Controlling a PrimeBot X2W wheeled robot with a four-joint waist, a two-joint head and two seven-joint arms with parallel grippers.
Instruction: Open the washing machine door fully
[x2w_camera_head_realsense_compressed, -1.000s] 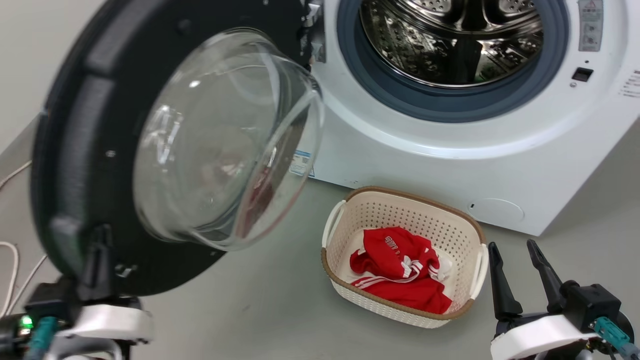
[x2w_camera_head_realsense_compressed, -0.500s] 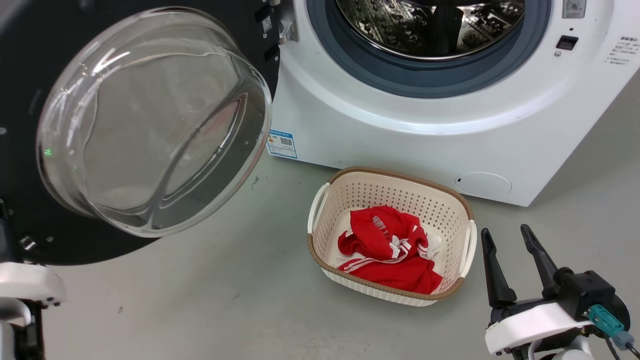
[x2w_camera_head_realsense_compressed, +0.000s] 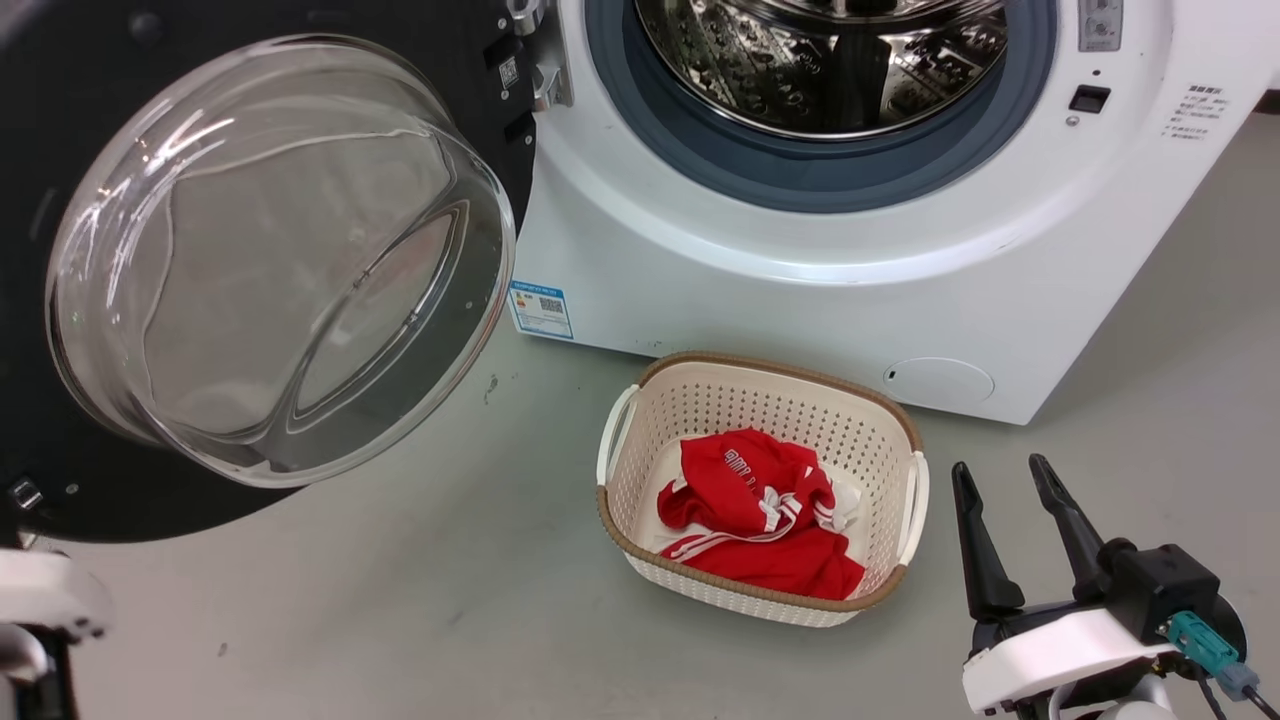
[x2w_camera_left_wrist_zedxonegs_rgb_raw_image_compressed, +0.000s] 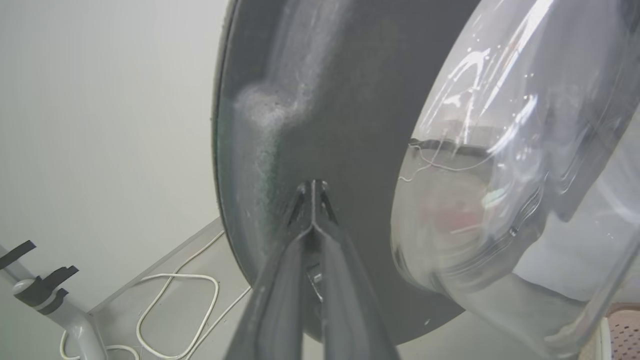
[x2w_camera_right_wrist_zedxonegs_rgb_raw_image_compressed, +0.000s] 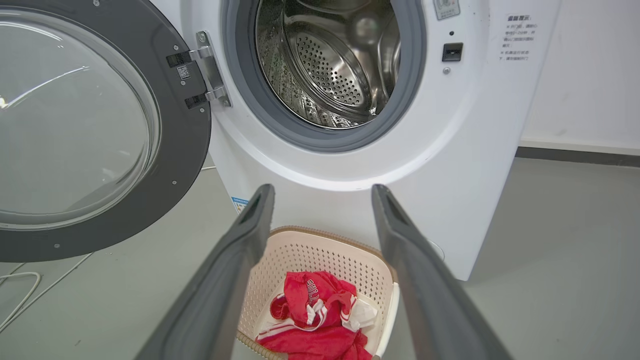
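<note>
The washing machine door (x2w_camera_head_realsense_compressed: 100, 500), a black disc with a clear glass bowl (x2w_camera_head_realsense_compressed: 280, 260), stands swung far out to the left of the white washing machine (x2w_camera_head_realsense_compressed: 800, 300). Its steel drum (x2w_camera_head_realsense_compressed: 820, 60) is exposed. In the left wrist view my left gripper (x2w_camera_left_wrist_zedxonegs_rgb_raw_image_compressed: 312, 186) is shut, tips against the door's (x2w_camera_left_wrist_zedxonegs_rgb_raw_image_compressed: 340, 100) dark inner face near the rim, nothing between the fingers. My left wrist casing (x2w_camera_head_realsense_compressed: 40, 590) sits at the lower left edge. My right gripper (x2w_camera_head_realsense_compressed: 1000, 468) is open and empty by the basket. The right wrist view shows that gripper (x2w_camera_right_wrist_zedxonegs_rgb_raw_image_compressed: 322, 189) facing the machine (x2w_camera_right_wrist_zedxonegs_rgb_raw_image_compressed: 475, 150) and door (x2w_camera_right_wrist_zedxonegs_rgb_raw_image_compressed: 185, 125).
A cream perforated basket (x2w_camera_head_realsense_compressed: 640, 400) holding a red garment (x2w_camera_head_realsense_compressed: 760, 510) stands on the grey floor in front of the machine. White cables (x2w_camera_left_wrist_zedxonegs_rgb_raw_image_compressed: 175, 310) lie on the floor behind the door near a pale wall, beside a grey stand (x2w_camera_left_wrist_zedxonegs_rgb_raw_image_compressed: 45, 295).
The door has swung wider to the left, and my left arm has gone with it to the picture's lower left edge. The head view has shifted. My right gripper stays open.
</note>
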